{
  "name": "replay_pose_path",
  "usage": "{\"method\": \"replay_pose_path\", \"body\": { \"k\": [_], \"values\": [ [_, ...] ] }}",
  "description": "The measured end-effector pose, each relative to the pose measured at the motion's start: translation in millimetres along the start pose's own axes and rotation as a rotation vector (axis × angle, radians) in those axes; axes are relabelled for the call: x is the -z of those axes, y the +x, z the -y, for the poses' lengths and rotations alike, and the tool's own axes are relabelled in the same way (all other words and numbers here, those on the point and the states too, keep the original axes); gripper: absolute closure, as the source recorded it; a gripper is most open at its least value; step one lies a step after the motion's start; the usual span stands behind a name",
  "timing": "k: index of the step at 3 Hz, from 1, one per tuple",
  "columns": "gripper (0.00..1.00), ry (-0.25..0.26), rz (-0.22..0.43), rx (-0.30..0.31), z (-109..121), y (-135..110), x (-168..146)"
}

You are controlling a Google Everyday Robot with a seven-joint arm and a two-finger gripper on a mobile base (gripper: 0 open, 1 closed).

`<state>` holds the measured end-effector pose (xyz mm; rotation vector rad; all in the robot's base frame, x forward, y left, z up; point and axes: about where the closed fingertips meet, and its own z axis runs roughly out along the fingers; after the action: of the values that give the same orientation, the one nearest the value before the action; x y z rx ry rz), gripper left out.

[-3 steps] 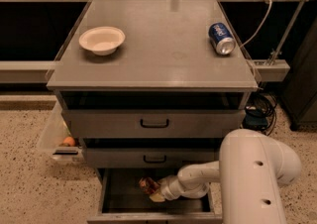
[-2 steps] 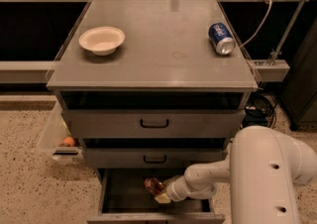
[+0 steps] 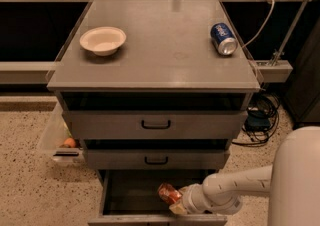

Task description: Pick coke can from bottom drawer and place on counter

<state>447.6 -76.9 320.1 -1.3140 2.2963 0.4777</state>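
At the bottom centre of the camera view, the gripper (image 3: 173, 201) is rising above the open bottom drawer (image 3: 129, 196), clamped on the tilted coke can (image 3: 168, 192). Above, the counter (image 3: 160, 62) carries a bowl (image 3: 102, 40) at upper left and a blue can (image 3: 223, 38) lying at upper right.

My gripper (image 3: 175, 204) is rising above the open grey metal bottom drawer (image 3: 130, 197), its tip largely hidden against the small red soda can (image 3: 169, 192), whose lower end it covers. The drawer's front panel and my white arm (image 3: 240, 190) are cut off by the lower edge.
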Motion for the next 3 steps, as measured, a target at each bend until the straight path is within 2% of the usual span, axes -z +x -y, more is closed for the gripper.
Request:
{"method": "replay_pose_path", "body": {
  "k": [1,2,3],
  "values": [
    [1.0,0.009,-0.008,0.004,-2,3,2],
    [1.0,-0.009,0.002,0.02,-1,-2,6],
    [1.0,-0.027,0.095,0.152,8,-42,61]
  ]
}}
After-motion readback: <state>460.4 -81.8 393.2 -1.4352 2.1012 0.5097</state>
